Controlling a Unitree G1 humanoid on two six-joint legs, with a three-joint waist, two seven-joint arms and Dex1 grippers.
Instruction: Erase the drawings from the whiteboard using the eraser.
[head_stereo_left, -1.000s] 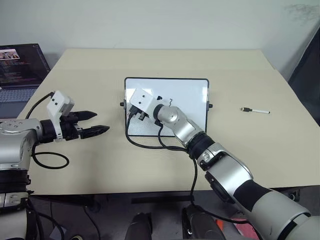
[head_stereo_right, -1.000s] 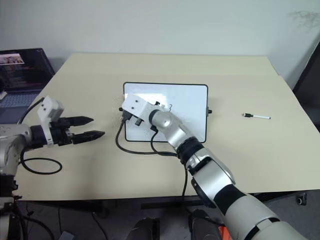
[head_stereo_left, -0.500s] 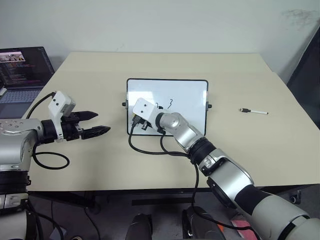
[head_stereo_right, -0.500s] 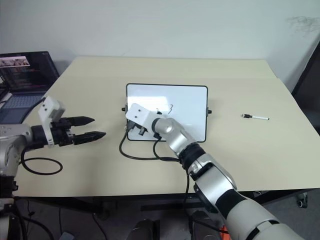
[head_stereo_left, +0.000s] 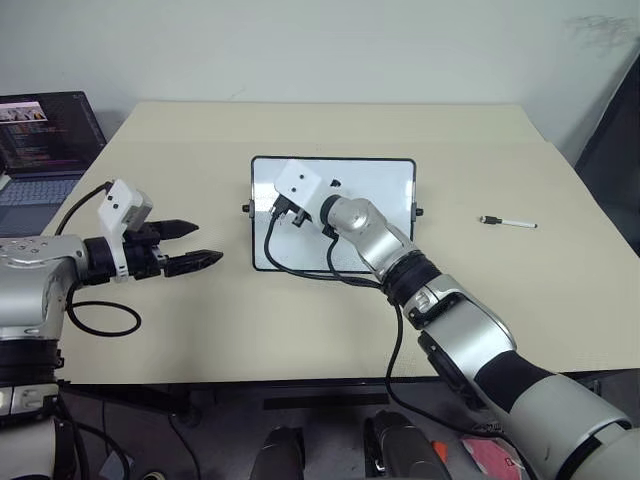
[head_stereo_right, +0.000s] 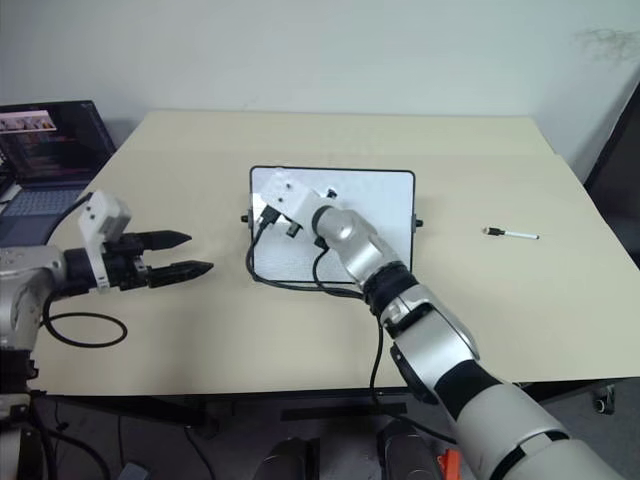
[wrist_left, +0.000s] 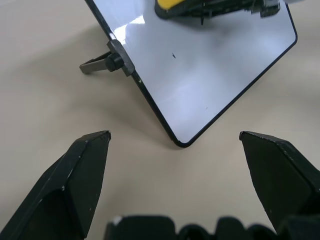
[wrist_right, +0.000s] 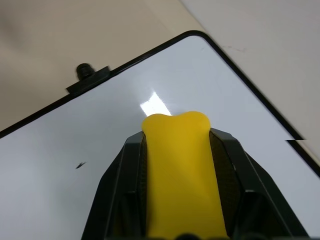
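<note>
Right gripper clenched on eraser, against whiteboard's upper part; left gripper released; press flat, overlap strokes down to speck beside the gripper.

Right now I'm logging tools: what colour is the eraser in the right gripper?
Bright yellow; the eraser shows best in the right wrist view.

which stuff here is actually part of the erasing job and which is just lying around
Part of the job:
- whiteboard
- eraser, clamped in the right gripper against the board
- a small leftover mark on the board

Lying about:
- marker pen
- laptop
- left gripper, fingers open, idle beside the board
</note>
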